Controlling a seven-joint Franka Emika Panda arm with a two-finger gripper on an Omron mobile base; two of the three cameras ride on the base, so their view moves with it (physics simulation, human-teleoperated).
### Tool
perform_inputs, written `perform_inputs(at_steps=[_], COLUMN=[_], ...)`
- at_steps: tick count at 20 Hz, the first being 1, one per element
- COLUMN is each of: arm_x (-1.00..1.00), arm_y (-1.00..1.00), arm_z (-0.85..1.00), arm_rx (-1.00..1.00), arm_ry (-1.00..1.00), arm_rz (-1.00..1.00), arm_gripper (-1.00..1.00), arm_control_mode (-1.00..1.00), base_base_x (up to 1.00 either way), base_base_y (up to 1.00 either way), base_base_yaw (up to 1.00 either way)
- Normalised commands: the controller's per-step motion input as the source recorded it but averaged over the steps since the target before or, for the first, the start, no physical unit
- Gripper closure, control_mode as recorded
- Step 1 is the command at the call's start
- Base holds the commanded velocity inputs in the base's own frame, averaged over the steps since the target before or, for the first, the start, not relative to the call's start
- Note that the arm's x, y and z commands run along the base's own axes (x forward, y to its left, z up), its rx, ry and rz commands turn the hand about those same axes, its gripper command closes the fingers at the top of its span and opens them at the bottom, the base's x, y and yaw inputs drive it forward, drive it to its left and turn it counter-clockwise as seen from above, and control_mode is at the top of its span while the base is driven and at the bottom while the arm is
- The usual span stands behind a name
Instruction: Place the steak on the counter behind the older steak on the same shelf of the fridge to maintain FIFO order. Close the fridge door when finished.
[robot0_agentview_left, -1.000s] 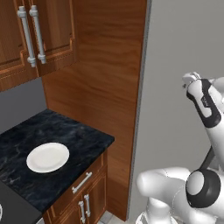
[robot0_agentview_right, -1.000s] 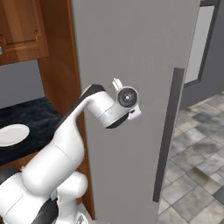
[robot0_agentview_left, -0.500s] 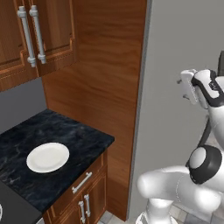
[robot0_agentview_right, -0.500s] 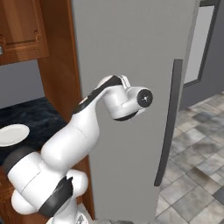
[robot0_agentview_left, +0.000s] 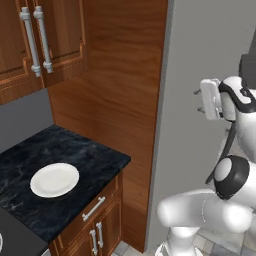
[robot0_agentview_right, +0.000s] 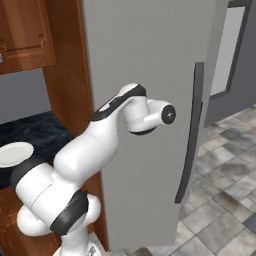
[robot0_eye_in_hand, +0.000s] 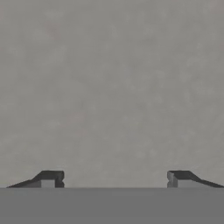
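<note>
The tall grey fridge (robot0_agentview_right: 150, 60) stands with its fridge door (robot0_agentview_left: 210, 45) partly open, the long dark handle (robot0_agentview_right: 192, 135) at its right edge. My gripper (robot0_eye_in_hand: 113, 178) faces the flat grey door at close range, open, with nothing between its fingertips. From the left base view the gripper (robot0_agentview_left: 198, 100) sits right against the door panel. The black counter (robot0_agentview_left: 85, 160) lies to the left of the fridge. The steak is out of view, and the shelf is hidden behind the partly open door.
A bare round white plate (robot0_agentview_left: 54, 180) rests on the counter. Brown wooden cabinets (robot0_agentview_left: 45, 40) hang above it, and a tall wooden side panel (robot0_agentview_left: 120, 90) stands between counter and fridge. Grey tiled floor (robot0_agentview_right: 225, 200) spreads to the right.
My hand has swung to the right along the fridge door, toward the handle, and turned its fingers to face the panel. The plate has not moved, and the door has swung further toward closed.
</note>
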Motion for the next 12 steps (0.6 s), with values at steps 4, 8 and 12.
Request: perform_inputs(at_steps=[4, 8, 12], arm_x=[0.43, 0.34, 0.29], arm_y=[0.42, 0.5, 0.6], arm_z=[-0.02, -0.04, -0.07], arm_rx=[0.16, 0.14, 0.12], arm_ry=[0.0, 0.0, 0.0], arm_rz=[0.07, 0.07, 0.08], arm_gripper=[-1.0, -1.0, -1.0], arm_control_mode=[-1.0, -1.0, -1.0], base_base_x=[0.0, 0.0, 0.0], base_base_y=[0.0, 0.0, 0.0], base_base_yaw=[0.0, 0.0, 0.0])
